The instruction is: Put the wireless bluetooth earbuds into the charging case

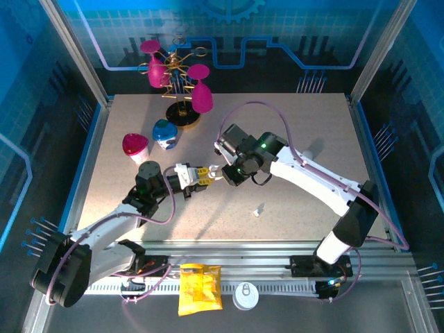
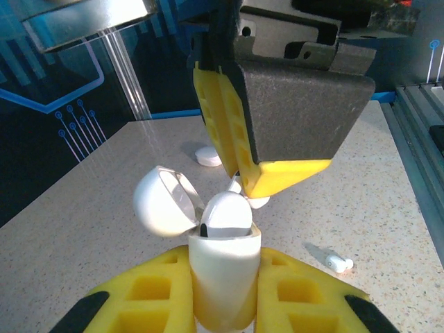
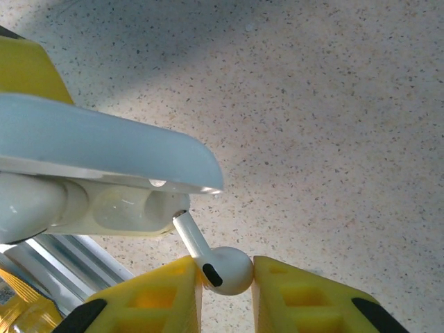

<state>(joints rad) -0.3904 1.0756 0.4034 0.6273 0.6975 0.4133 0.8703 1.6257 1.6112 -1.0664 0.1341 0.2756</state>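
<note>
From above, the speckled beige table [image 1: 298, 125] stands inside blue-lit walls [image 1: 312, 41]. The left gripper [image 1: 196, 175] and the right gripper [image 1: 219, 173] meet tip to tip over its middle. A loose earbud [image 1: 259, 210] lies on the bare surface, nearer the front rail [image 1: 277, 253].

From the left wrist, the yellow jaws are closed firmly on the charging case [image 2: 222, 257], its lid [image 2: 163, 201] open.

From the right wrist, the jaws pinch an earbud [image 3: 227, 269] by its head, and the stem touches the case's opening.
</note>
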